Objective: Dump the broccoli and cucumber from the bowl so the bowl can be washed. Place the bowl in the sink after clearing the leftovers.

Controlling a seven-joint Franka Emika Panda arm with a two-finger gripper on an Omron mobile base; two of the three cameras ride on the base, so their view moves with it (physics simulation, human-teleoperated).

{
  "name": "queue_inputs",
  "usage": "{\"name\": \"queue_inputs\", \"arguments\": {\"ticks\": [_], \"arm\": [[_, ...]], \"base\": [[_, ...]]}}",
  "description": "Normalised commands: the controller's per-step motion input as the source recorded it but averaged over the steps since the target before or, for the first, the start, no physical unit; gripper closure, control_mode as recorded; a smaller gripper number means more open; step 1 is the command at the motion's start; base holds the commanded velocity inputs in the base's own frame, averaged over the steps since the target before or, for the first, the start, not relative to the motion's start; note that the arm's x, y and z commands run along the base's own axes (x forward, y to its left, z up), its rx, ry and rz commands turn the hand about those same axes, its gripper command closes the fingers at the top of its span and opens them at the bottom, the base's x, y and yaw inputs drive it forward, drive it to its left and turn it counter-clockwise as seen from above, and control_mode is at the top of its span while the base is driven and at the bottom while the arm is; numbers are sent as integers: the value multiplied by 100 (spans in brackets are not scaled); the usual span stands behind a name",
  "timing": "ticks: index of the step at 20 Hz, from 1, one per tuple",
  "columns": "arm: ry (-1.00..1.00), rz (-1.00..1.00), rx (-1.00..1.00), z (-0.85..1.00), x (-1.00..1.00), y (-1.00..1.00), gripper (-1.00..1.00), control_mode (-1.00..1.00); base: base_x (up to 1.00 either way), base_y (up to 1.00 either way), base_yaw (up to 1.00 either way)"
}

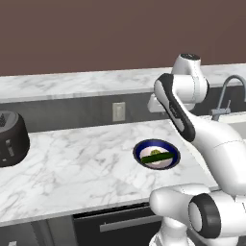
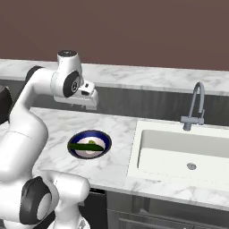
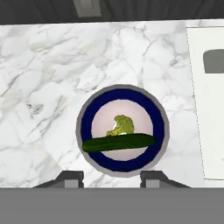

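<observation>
We see the bowl (image 3: 122, 129) about midway between the counter's (image 1: 72, 163) front edge and the back wall, left of the sink (image 2: 179, 152), holding the broccoli (image 3: 122, 124) and the cucumber (image 3: 119, 142). Above it our gripper (image 3: 112, 177) hangs with fingers spread, holding nothing.

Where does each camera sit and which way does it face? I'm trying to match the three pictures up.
Left base view: behind the arm on its left, looking forward and down at the counter with the bowl; the arm rises at lower right.
Right base view: behind on the right, facing the same counter plus the sink; the arm rises at lower left.
Hand view: on the hand, looking down at the bowl holding cucumber and broccoli; the fingers show at the bottom.
All three share the bowl.
</observation>
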Motion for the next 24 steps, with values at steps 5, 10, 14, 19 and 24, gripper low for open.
{"name": "queue_inputs", "arguments": {"ticks": [5,10,14,19,24], "arm": [[-1,0,0,-1,-26,0,-100,-100],[-1,-11,0,-14,-55,-26,-100,-100],[4,-28,1,-37,-52,-77,-100,-100],[16,-35,2,-59,-22,-89,-100,-100],[13,-29,8,-54,0,-37,-100,-100]], "base": [[0,0,0],[0,0,0],[0,0,0],[0,0,0],[0,0,0]]}}
